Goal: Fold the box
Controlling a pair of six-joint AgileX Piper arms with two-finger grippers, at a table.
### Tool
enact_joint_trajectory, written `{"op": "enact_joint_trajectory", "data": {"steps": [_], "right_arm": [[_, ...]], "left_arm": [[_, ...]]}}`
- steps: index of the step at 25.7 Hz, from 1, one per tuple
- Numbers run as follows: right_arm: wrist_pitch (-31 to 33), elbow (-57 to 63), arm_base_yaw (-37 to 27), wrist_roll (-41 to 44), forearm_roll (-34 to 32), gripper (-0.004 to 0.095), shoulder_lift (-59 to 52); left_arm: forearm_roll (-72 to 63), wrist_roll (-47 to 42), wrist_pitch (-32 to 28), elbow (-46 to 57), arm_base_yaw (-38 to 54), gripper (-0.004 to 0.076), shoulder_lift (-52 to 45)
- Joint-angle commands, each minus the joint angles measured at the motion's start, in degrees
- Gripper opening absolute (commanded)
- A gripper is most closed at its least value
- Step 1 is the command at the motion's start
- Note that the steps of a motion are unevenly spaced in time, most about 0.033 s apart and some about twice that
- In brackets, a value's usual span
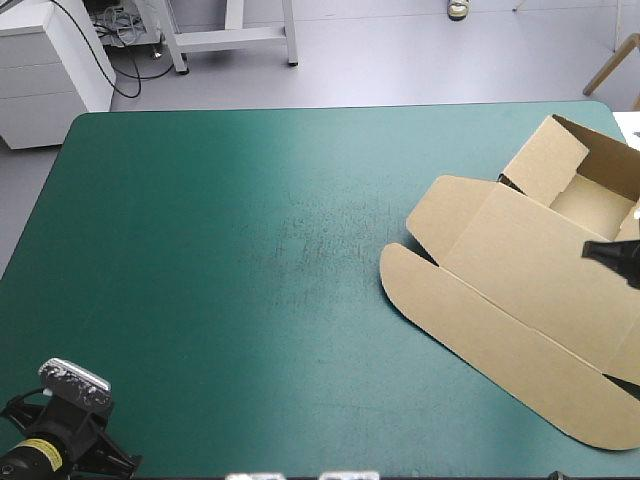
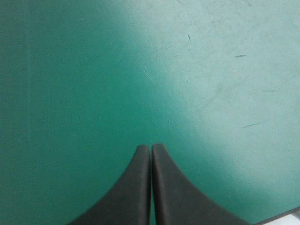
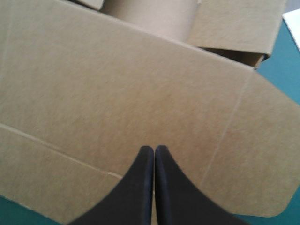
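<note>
We find the box (image 1: 530, 270) on the right side of the high view, running from the upper right toward the lower right. It lies on the teal-green cover (image 1: 250, 250).

We judge the fold partly done. At the upper right the tray (image 1: 590, 200) already has shape, with a wall (image 1: 545, 160) raised along its near-left side and the floor showing inside. The lid (image 1: 520, 265) lies flat toward the middle of the table. Its long rounded flap (image 1: 480, 330) is spread out at the lower right, and a small side ear (image 1: 445, 205) sits flat beside it. What is left, as we read it, is the tray's remaining walls; the picture's right edge cuts them off, so we cannot tell how well they are tucked.

The right gripper (image 3: 154, 149) hangs over the lid with its black fingers pressed together into one point, gripping nothing. The creases of the lid run ahead of it and to either side. The left gripper (image 2: 151, 147) is likewise closed on nothing, over bare cover at the lower left of the high view, well apart from the box.

Little stands in the way, since the cover left of the box is bare. A white patch (image 1: 628, 125) sits just off the table's right edge beside the tray, and we cannot tell what it is.
</note>
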Motion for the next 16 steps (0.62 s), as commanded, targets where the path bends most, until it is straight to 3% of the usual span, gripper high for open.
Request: {"op": "enact_joint_trajectory", "data": {"steps": [1, 6, 16], "right_arm": [[-4.0, 6.7, 6.5, -2.2, 0.6, -0.0014, -9.6], [-6.4, 17.5, 13.8, -3.2, 0.6, -0.0014, -20.9], [-9.8, 33.5, 14.7, -9.6, 2.9, -0.0014, -34.9]], "left_arm": [[0.6, -0.1, -2.5, -1.5, -0.2, -0.0010, 0.8], [0.6, -0.1, -2.5, -1.5, -0.2, -0.0010, 0.8], [0.6, -0.1, -2.5, -1.5, -0.2, -0.0010, 0.8]]}}
